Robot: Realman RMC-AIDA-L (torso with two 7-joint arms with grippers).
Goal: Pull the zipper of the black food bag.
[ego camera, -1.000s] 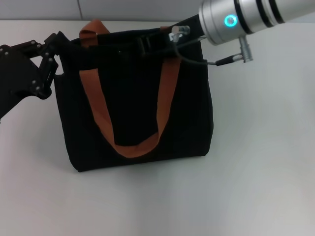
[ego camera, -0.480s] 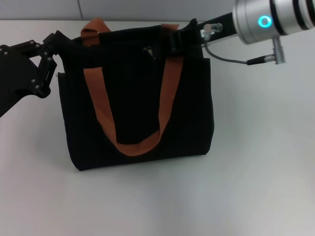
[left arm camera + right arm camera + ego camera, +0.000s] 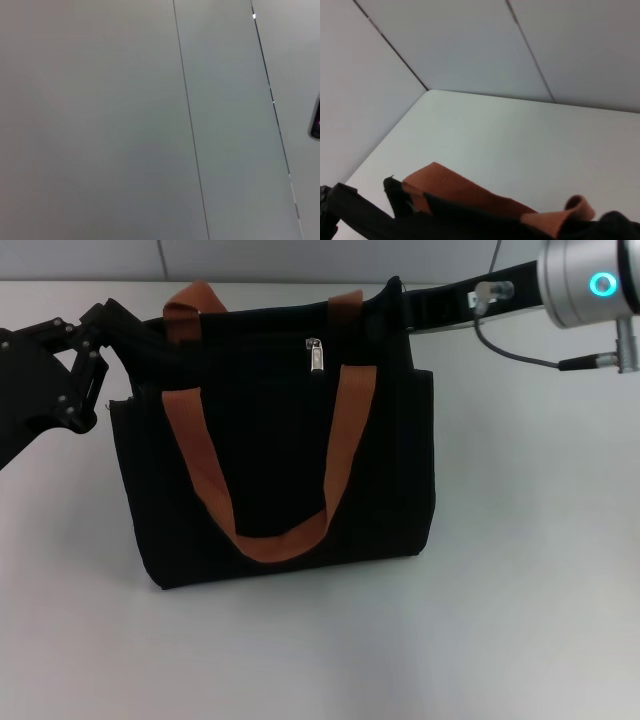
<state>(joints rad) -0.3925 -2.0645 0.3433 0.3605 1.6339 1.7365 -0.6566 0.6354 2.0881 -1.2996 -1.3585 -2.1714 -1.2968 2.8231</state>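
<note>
The black food bag [image 3: 275, 460] stands upright mid-table with its orange-brown strap handles [image 3: 205, 475] hanging down the front. The silver zipper [image 3: 316, 353] dangles near the middle of the top edge, and nothing touches it. My left gripper [image 3: 108, 322] is at the bag's top left corner, shut on the fabric and drawing it outward. At the top right corner sits my right gripper [image 3: 400, 298], well right of the zipper. In the right wrist view I see the bag's top edge [image 3: 375, 217] and a strap [image 3: 465, 192]. The left wrist view holds only wall panels.
The bag rests on a plain white table [image 3: 520, 570] that runs back to a grey panelled wall [image 3: 300, 255]. A cable [image 3: 520, 355] loops under my right wrist, above the table to the right of the bag.
My right gripper has slid right along the top edge, from near the middle to the right corner. The zipper tab now hangs free in view, slightly further right. My left gripper has barely moved.
</note>
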